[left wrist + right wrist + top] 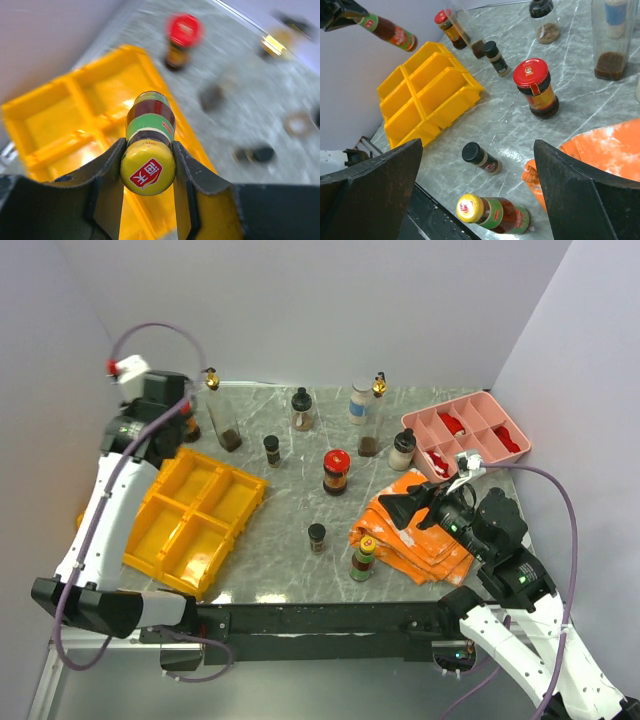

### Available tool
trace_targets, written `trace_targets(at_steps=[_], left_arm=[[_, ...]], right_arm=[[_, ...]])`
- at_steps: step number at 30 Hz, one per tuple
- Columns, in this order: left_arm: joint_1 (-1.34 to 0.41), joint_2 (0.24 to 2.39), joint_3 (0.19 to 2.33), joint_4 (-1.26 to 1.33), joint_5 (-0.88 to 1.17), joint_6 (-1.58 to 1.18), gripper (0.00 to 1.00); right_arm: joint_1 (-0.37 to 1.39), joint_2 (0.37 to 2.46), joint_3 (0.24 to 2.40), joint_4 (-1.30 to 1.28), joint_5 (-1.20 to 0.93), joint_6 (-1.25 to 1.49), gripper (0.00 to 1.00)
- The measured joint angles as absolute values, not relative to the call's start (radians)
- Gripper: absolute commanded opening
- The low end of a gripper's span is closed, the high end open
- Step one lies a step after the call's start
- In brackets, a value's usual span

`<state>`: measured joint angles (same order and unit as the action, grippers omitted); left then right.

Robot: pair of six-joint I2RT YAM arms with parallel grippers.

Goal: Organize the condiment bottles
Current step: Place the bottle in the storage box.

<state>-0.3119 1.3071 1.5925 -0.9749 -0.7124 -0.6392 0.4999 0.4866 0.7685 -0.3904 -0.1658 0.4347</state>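
The left gripper (pixel 148 150) was clamped on the neck of a yellow-capped bottle (pixel 150 125), its fingers just under the cap. It held the bottle tilted in the air above the yellow bins (pixel 55 110). The bottle looked like rigid, smooth glass with dark sauce inside, so it was probably fairly heavy for its size, breakable and apt to slip. The neck under the cap's lip seemed the safest hold. The bin dividers below left narrow compartments, and the bottle's base could have caught on one.

The right gripper (pixel 477 144) hung with its jaws spread wide and nothing between them. A second yellow-capped bottle (pixel 492 212) stood near it at the edge of the orange cloth (pixel 600 145). A black-capped bottle (pixel 480 157) stood near that one, with a red-lidded jar (pixel 535 87) farther back. Either could have been knocked during a reach. More bottles stood along the far side of the table (pixel 290 530).
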Motion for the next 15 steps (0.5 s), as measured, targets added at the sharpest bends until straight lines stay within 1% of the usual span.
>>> trace_targets(at_steps=[6, 8, 10, 15], left_arm=[[0.073, 1.313, 1.530, -0.930, -0.625, -0.618, 0.01], [0.165, 1.316, 1.502, -0.932, -0.612, -0.612, 0.01], [0.209, 1.314, 1.473, -0.933, -0.611, -0.609, 0.01], [0.250, 1.301, 1.416, -0.909, -0.564, -0.619, 0.01]], right_arm=[[0.500, 0.482, 0.768, -0.390, -0.188, 0.457, 1.00], [0.500, 0.479, 0.768, -0.388, -0.195, 0.461, 1.00], [0.500, 0.479, 0.768, -0.387, -0.203, 0.464, 1.00], [0.500, 0.499, 0.768, -0.381, -0.218, 0.475, 1.00]])
